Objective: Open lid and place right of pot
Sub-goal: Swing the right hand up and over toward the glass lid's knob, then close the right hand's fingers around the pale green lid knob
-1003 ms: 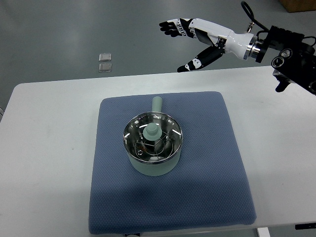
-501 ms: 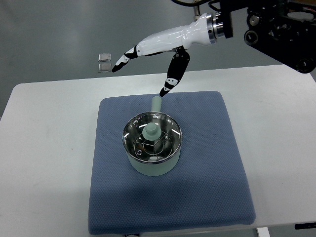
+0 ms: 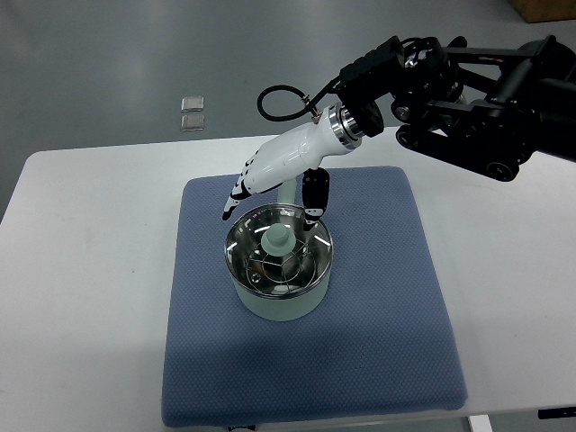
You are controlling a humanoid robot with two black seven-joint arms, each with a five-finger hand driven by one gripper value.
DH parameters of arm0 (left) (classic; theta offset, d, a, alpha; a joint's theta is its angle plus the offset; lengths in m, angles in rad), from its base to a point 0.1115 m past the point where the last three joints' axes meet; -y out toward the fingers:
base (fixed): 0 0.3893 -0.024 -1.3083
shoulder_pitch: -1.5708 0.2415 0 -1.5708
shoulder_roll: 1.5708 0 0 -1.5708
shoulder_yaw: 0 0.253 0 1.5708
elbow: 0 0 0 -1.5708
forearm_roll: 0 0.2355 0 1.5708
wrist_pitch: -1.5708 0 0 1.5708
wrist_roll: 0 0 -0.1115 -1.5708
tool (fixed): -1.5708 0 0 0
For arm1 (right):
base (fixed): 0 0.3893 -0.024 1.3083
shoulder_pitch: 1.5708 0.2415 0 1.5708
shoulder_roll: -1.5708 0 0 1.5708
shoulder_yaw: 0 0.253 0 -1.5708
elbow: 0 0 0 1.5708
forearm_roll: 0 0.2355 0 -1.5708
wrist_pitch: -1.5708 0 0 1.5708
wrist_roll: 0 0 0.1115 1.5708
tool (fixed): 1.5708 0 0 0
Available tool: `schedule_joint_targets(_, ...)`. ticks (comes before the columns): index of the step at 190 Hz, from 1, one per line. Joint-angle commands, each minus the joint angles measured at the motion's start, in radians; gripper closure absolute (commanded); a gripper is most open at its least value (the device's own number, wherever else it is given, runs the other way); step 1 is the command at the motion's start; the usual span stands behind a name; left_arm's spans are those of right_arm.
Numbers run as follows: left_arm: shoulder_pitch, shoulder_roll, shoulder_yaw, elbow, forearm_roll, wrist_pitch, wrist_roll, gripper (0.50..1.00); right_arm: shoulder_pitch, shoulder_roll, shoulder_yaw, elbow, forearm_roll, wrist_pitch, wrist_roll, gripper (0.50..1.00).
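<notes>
On the white bench (image 3: 90, 270) lies a blue-grey padded mat (image 3: 387, 342), and near its middle stands a small pale green pot (image 3: 277, 306) with a shiny steel rim. Its stubby green handle (image 3: 287, 193) points toward the far edge of the bench and is partly hidden behind the robot hand. The glass lid (image 3: 297, 261) still sits on the pot, closing it, with a round pale green knob (image 3: 275, 240) standing up at its centre. Through the glass I can make out only reflections and some wire-like shapes; what, if anything, is inside the pot I cannot tell. The right robot hand (image 3: 274, 193), white with black fingertips, reaches in from the right on a dark, heavy arm (image 3: 468, 85) and hovers just over the far rim of the pot. Its fingers (image 3: 236, 200) are spread and stretched out to the left of the knob, while the thumb (image 3: 314, 200) hangs down on the knob's right, its tip close above the lid. The hand is wide and holds nothing; whether the thumb tip touches the glass I cannot say. The stretch of mat to the right of the pot is bare cloth. Beyond the bench, on the grey floor (image 3: 108, 54), lie two small clear square pieces (image 3: 191, 112), one behind the other.
</notes>
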Motion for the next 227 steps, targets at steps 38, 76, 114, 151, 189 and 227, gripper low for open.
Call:
schedule_joint_targets(38,0.0,0.0,0.0,0.0,0.0,0.0,0.0,0.5,-0.02,-0.013,-0.02,0.004,-0.034,-0.044,0.0,0.583)
schedule_joint_targets(76,0.0,0.0,0.0,0.0,0.0,0.0,0.0,0.5,-0.054,-0.026,-0.02,0.011,-0.042,-0.072,0.0,0.587)
schedule_joint_targets(114,0.0,0.0,0.0,0.0,0.0,0.0,0.0,0.5,-0.073,-0.039,-0.019,0.012,-0.042,-0.086,0.0,0.593)
schedule_joint_targets(151,0.0,0.0,0.0,0.0,0.0,0.0,0.0,0.5,-0.089,-0.049,-0.019,0.015,-0.042,-0.113,0.0,0.64)
schedule_joint_targets(189,0.0,0.0,0.0,0.0,0.0,0.0,0.0,0.5,-0.091,-0.078,-0.02,0.057,-0.04,-0.116,0.0,0.644)
schedule_joint_targets(227,0.0,0.0,0.0,0.0,0.0,0.0,0.0,0.5,-0.091,-0.099,-0.02,0.11,-0.04,-0.119,0.0,0.644)
